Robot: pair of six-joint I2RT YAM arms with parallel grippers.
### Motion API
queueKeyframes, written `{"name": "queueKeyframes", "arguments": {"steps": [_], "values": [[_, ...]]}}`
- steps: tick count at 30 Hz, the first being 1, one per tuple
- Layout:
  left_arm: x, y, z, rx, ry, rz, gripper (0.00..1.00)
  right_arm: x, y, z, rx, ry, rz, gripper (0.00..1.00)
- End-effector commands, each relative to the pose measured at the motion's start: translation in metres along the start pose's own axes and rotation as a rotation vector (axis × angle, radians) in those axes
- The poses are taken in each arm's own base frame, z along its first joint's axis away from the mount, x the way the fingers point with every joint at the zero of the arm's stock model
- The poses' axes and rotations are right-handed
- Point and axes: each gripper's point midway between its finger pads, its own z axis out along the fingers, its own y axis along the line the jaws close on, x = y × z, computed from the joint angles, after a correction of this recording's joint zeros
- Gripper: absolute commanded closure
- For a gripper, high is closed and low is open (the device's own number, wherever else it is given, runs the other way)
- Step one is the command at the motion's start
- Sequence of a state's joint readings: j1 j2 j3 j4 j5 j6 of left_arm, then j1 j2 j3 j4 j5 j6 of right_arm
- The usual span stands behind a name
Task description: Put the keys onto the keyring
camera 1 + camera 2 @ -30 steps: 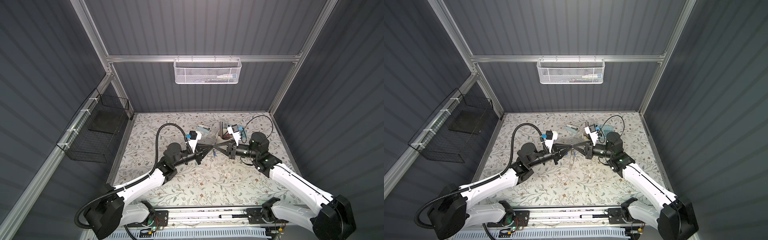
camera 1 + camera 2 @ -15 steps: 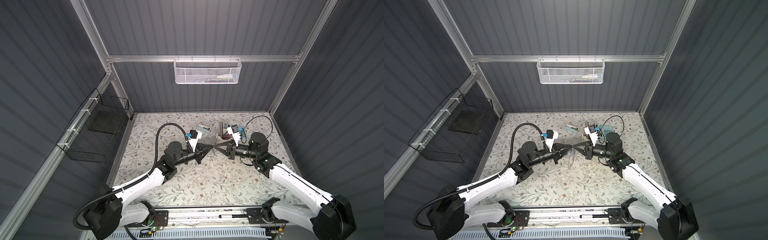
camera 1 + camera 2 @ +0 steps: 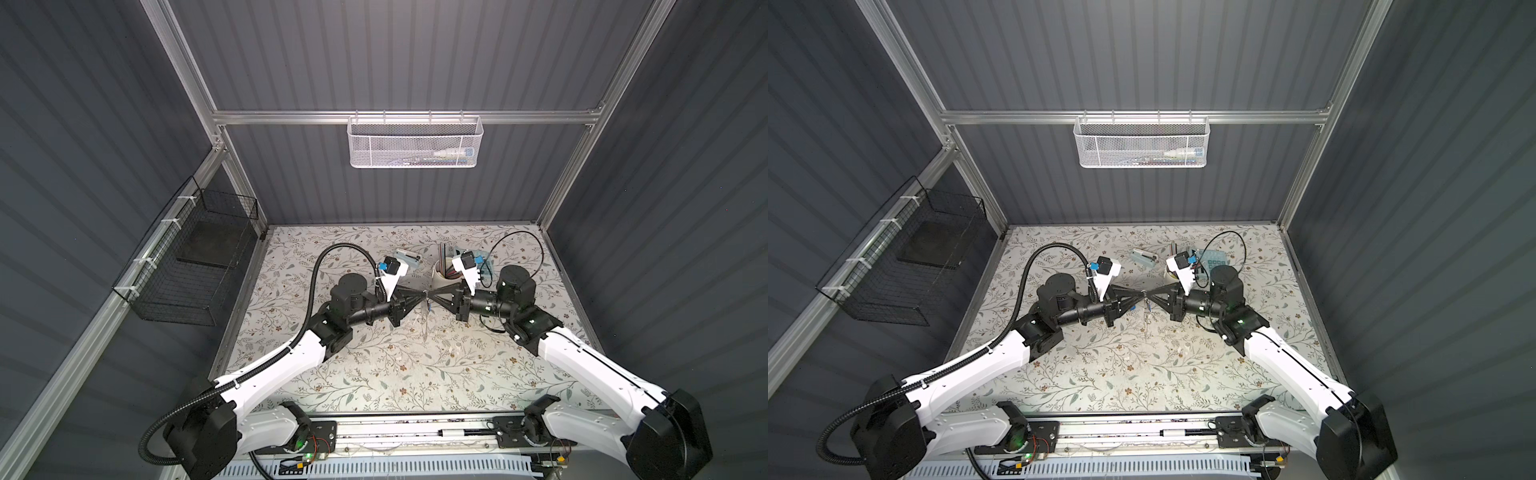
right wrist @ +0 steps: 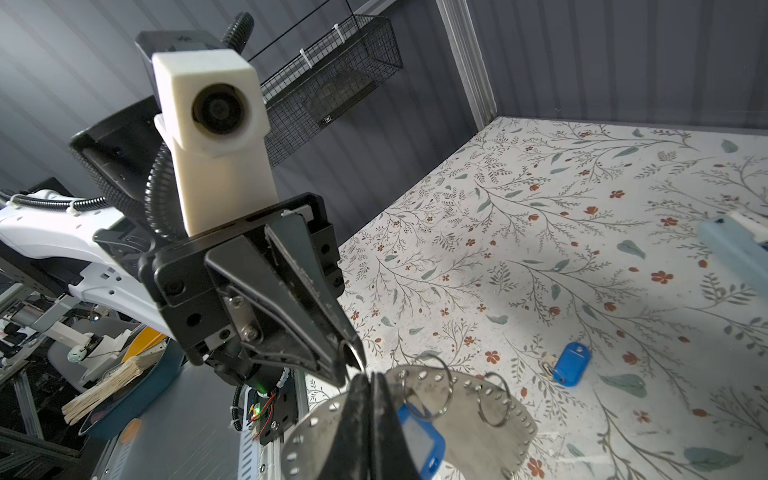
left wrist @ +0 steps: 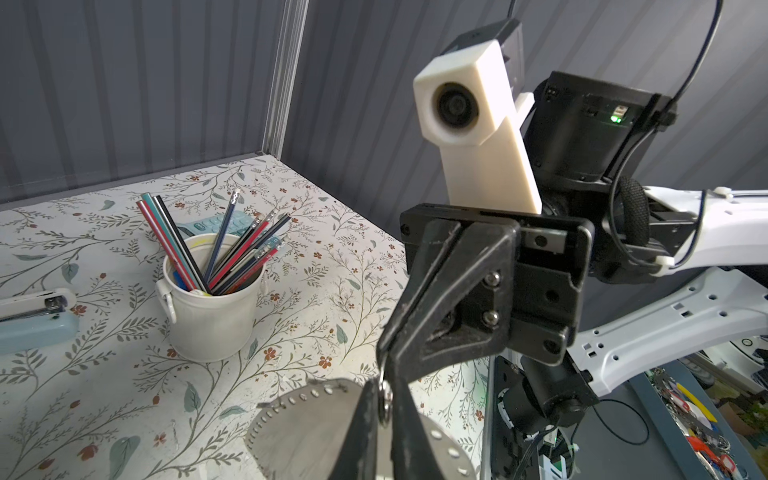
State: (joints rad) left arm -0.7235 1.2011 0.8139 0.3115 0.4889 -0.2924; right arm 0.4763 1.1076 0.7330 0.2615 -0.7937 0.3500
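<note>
The left arm had shifted slightly; right gripper stayed clamped on the keyring rim, above the table. Left gripper met it tip to tip, jaws nearly together, grip impossible to tell. One blue-tagged key hung from the keyring; the other key lay on the table nearby.

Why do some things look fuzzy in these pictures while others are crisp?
Left wrist view: the cup of pencils is sharp, the stapler soft, the keyring close to the lens blurred. Right wrist view: the near blue tag is fuzzy, the far blue tag crisper. Both top views: evenly lit, but the keyring is only a faint sliver.
</note>
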Motion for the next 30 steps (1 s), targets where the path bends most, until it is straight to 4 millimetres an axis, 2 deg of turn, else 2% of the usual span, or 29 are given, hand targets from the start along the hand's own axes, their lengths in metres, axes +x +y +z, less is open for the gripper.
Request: {"name": "queueKeyframes", "arguments": {"steps": [1, 4, 8, 10, 15, 25, 26, 30], "values": [[-0.018, -0.005, -0.013, 0.022, -0.001, 0.046, 0.85, -0.015, 0.005, -0.003, -0.007, -0.031, -0.09, 1.0], [-0.021, -0.001, -0.021, 0.018, 0.023, 0.056, 0.81, -0.013, 0.002, -0.004, 0.001, -0.03, -0.103, 1.0], [-0.02, 0.0, -0.031, 0.01, 0.093, 0.118, 0.67, -0.012, 0.0, -0.006, 0.014, -0.029, -0.151, 1.0], [-0.02, -0.001, -0.035, 0.004, 0.122, 0.157, 0.63, -0.013, -0.001, -0.007, 0.028, -0.034, -0.181, 1.0], [-0.021, -0.005, -0.038, 0.019, 0.214, 0.232, 0.61, -0.014, 0.0, -0.009, 0.03, -0.049, -0.247, 1.0], [-0.023, -0.009, -0.02, 0.132, 0.38, 0.214, 0.61, -0.008, 0.002, -0.012, 0.027, -0.049, -0.314, 1.0], [-0.033, -0.011, -0.018, 0.138, 0.376, 0.227, 0.61, -0.008, 0.002, -0.012, 0.028, -0.051, -0.318, 1.0], [-0.031, -0.011, -0.01, 0.161, 0.439, 0.212, 0.62, -0.01, 0.003, -0.013, 0.026, -0.067, -0.33, 1.0]]}}
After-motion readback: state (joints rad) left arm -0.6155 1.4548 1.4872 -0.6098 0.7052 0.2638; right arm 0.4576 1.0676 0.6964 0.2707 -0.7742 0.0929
